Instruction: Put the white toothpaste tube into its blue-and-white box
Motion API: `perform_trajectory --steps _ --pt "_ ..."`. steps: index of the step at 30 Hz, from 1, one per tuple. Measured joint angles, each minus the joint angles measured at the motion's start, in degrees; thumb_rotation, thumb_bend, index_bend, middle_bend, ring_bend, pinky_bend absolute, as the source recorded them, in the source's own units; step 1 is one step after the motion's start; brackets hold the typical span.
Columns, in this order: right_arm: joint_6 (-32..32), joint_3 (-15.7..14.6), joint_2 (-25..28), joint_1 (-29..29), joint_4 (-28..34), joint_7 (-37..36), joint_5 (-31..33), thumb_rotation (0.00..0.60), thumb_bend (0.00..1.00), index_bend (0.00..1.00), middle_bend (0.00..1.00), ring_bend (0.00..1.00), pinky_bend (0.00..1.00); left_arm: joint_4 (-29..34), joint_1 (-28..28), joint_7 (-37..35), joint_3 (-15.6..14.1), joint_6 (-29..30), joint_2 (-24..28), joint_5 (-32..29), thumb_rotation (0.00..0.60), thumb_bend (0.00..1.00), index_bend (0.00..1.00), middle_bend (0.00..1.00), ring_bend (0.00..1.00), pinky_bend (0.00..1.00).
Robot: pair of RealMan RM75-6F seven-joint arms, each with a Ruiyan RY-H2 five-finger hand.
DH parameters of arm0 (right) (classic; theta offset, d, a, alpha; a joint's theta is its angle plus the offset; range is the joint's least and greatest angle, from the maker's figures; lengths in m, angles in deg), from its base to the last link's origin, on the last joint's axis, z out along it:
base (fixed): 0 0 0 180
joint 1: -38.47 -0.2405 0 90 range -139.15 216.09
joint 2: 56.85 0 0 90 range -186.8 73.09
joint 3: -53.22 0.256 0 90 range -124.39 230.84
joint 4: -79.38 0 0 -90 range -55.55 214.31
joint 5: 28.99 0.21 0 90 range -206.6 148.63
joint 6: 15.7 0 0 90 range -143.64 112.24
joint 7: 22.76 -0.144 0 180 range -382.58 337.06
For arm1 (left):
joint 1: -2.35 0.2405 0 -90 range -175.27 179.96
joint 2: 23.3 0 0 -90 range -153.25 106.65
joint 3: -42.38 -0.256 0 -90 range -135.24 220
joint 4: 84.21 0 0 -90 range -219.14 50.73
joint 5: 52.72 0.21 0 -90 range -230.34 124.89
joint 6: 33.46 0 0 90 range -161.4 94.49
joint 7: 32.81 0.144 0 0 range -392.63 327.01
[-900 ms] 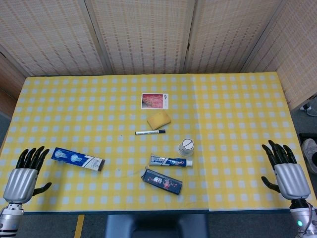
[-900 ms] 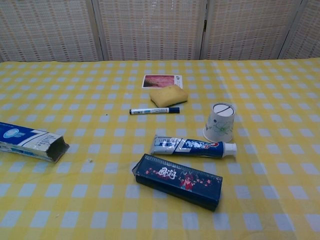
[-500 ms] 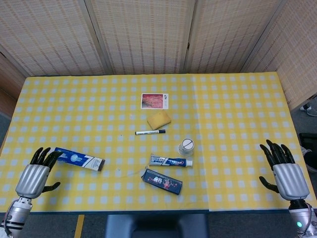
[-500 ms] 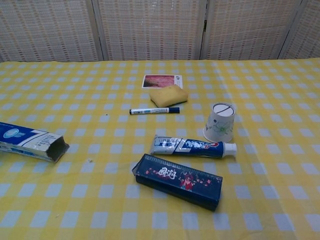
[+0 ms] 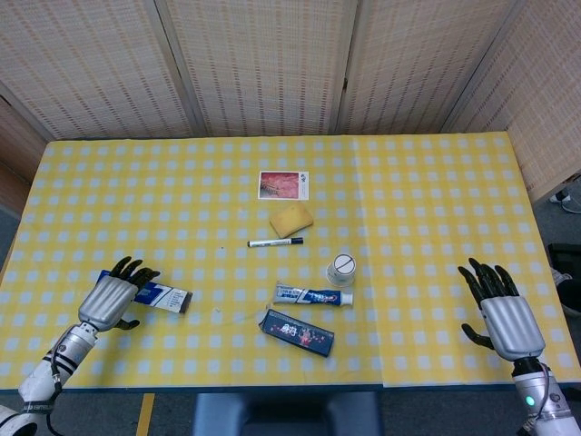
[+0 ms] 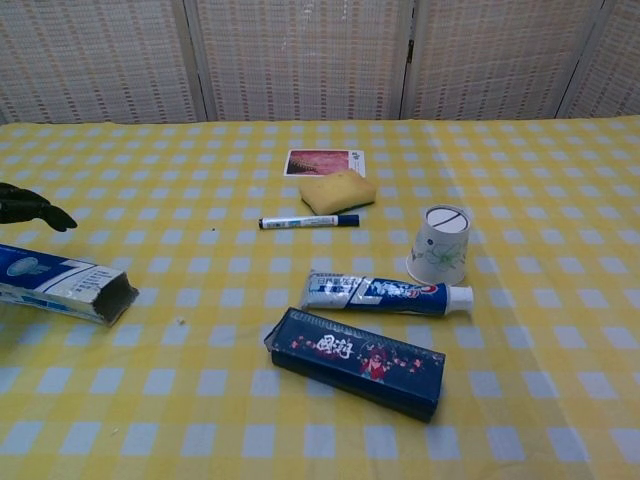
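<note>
left robot hand point(image 5: 116, 296) hovers fingers-spread, holding nothing, over the toothpaste box point(image 5: 156, 294), probably to steady it, while the toothpaste tube point(image 5: 313, 296) lies well right of the box, right robot hand point(image 5: 505, 315) released further right.

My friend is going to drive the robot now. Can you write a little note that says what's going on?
Left hand: open, fingers spread above the left end of the blue-and-white box; whether it touches is unclear.
Right hand: open, holds nothing, at the table's right edge.
The toothpaste tube lies mid-table between the upside-down paper cup and the dark case. The box's open end faces the tube.
Done: nothing.
Left: hold the box, pick up the tube, slide it in.
</note>
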State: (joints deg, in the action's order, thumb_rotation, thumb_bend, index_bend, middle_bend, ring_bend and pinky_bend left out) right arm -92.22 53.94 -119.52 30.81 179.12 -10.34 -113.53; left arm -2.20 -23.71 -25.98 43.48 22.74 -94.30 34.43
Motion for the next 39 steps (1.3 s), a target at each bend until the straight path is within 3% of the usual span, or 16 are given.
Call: perform_trajectory --steps 13,18,23,27,39 --pt "0.8 0.3 0.0 -0.3 -0.5 0.0 1.7 0.6 0.27 0.0 0.0 0.04 0.0 -8.6 -3.8 -4.8 -0.3 -5.2 -4.7 -2.7 0.6 0.16 0.29 0.29 0.17 0.01" --pt "0.8 0.4 -0.2 -0.4 -0.6 0.3 2.0 0.6 0.27 0.0 0.0 0.04 0.0 -10.3 -4.4 -5.8 -0.3 -5.1 -5.8 -2.7 0.6 0.16 0.38 0.36 0.25 0.16" --pt "0.8 0.5 -0.4 -0.4 -0.7 0.7 2.3 0.6 0.27 0.0 0.0 0.04 0.0 -12.6 -4.9 -6.5 -0.2 -5.5 -7.1 -3.4 0.6 0.16 0.43 0.4 0.29 0.24" --pt "1.1 0.5 -0.7 -0.6 -0.8 1.1 2.5 0.6 0.27 0.0 0.0 0.04 0.0 -13.6 -5.3 -6.6 0.4 -6.1 -7.9 -5.3 0.6 0.17 0.52 0.49 0.38 0.31" --pt "0.5 0.0 -0.6 -0.4 -0.5 1.0 1.5 0.6 0.27 0.0 0.0 0.04 0.0 -13.5 -5.4 -5.4 0.2 -3.9 -8.9 -4.9 0.6 0.19 0.65 0.62 0.49 0.41"
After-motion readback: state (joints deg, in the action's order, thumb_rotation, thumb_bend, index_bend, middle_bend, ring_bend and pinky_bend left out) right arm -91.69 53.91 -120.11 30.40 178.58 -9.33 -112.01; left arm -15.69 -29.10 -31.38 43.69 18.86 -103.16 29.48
